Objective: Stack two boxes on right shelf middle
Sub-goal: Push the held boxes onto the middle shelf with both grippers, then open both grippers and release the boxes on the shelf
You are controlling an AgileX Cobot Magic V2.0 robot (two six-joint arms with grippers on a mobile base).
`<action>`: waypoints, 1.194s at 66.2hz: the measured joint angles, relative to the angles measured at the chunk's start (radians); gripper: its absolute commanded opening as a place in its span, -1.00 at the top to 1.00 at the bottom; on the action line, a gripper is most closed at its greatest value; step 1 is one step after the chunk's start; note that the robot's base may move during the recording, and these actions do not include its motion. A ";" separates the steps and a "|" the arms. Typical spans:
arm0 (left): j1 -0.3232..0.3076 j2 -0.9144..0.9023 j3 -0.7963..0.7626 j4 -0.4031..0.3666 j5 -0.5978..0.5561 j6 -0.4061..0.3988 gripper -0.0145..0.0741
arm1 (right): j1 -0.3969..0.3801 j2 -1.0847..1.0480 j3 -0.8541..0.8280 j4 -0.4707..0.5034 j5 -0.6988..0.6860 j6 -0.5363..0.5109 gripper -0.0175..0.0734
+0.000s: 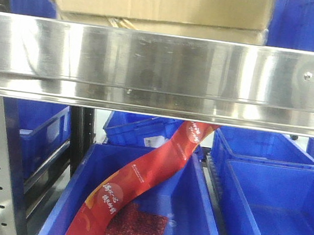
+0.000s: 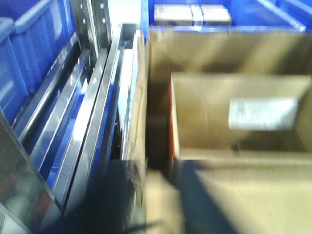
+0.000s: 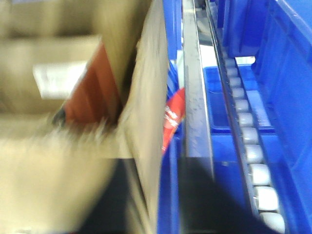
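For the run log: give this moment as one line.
tan cardboard boxes: stacked on steel shelf tier | red packet: in blue bin below | grippers: blurred, at box edges

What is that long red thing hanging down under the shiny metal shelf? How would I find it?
Start at the wide steel shelf lip across the front view, with a cardboard box sitting above it. Directly below, in the open blue bin at the centre, a red packet strip slants from the shelf's underside into the bin. It is the only long red item among blue bins.
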 measured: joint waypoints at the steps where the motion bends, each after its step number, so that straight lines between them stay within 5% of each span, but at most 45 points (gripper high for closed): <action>1: 0.000 0.000 0.000 0.000 0.001 0.000 0.92 | 0.000 0.000 0.000 0.000 0.000 0.000 0.97; 11: 0.000 0.000 0.000 -0.015 0.005 0.028 0.92 | 0.000 -0.006 0.000 0.000 0.000 -0.017 0.97; 24: 0.000 -0.060 0.062 -0.178 -0.057 0.195 0.92 | 0.000 -0.087 0.065 -0.002 -0.117 -0.060 0.97; 40: 0.011 -0.224 0.463 -0.272 -0.452 0.211 0.92 | -0.033 -0.219 0.407 -0.004 -0.506 -0.063 0.97; 52: 0.123 -0.360 0.765 -0.372 -0.693 0.207 0.92 | -0.162 -0.308 0.634 0.017 -0.701 -0.005 0.97; 64: 0.227 -0.544 1.006 -0.387 -0.777 0.207 0.92 | -0.192 -0.463 0.788 -0.072 -0.752 0.001 0.97; 79: 0.259 -0.817 1.225 -0.389 -0.781 0.207 0.92 | -0.194 -0.657 0.942 -0.094 -0.714 0.001 0.97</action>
